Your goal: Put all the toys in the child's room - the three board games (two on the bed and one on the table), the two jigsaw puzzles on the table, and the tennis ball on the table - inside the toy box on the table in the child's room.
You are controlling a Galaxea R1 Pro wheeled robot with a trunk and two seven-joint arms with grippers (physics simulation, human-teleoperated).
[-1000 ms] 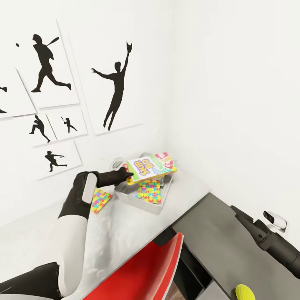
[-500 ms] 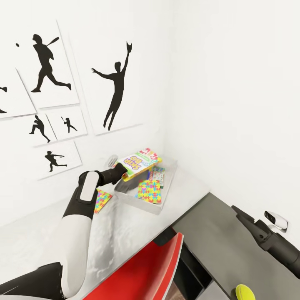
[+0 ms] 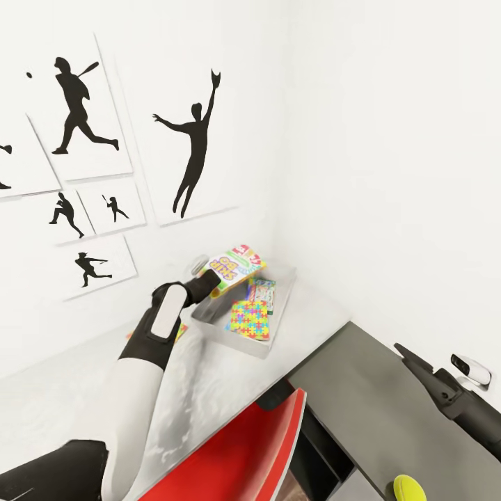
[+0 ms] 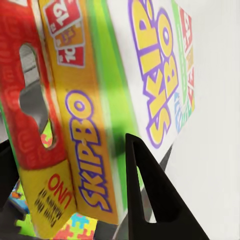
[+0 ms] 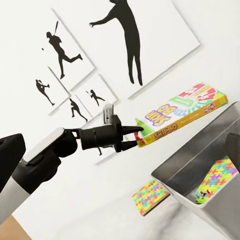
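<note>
Head view: left gripper [image 3: 207, 284] pinches the Skip-Bo box [image 3: 235, 265], held above the toy box [image 3: 236, 337]; right gripper [image 3: 406, 353] state cannot be told; tennis ball [image 3: 409, 488] well apart from both.
Left wrist view: fingers [image 4: 145, 190] clamp the box's end.
Right wrist view: a jigsaw puzzle [image 5: 152, 196] lies on the table [image 5: 100, 220] below the pinching jaws, beside the tray.

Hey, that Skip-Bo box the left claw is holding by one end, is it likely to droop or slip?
The Skip-Bo box probably stays stiff: it juts straight from the left claw without sagging. Held only at one end above the toy box, it might pivot or slip.
</note>
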